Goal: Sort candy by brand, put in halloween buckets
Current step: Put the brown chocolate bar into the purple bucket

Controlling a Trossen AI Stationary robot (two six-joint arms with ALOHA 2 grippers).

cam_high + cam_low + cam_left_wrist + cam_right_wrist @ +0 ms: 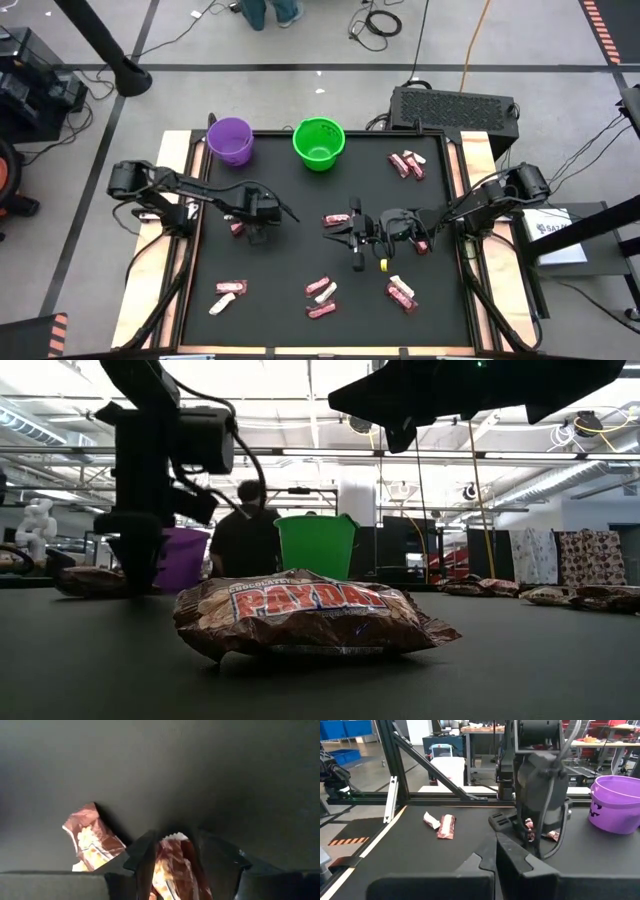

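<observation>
My left gripper [258, 222] points down at the black mat, left of centre, shut on a pink-red wrapped candy [172, 865]. A second pink-red candy [92, 840] lies on the mat just beside it. My right gripper [338, 230] hangs above the mat's middle, fingers shut and empty, pointing toward the left arm. A pink-red candy [335, 220] lies on the mat under it. The purple bucket [230, 140] and the green bucket [318, 142] stand side by side at the far edge. More candy lies in small groups on the mat. My left gripper pinches the pink-red candy between its two fingers [142, 860], which come from above and point down. The candy lies along the fingers, and its crimped end [175, 836] sticks out past the fingertips, close to the mat. Whether it touches the mat I cannot tell.
Candy groups lie at the far right [407, 165], near left [228, 295], near centre [322, 290] and near right [402, 292]. A PayDay bar [300, 615] lies close before the low camera. A person [245, 530] stands behind the buckets.
</observation>
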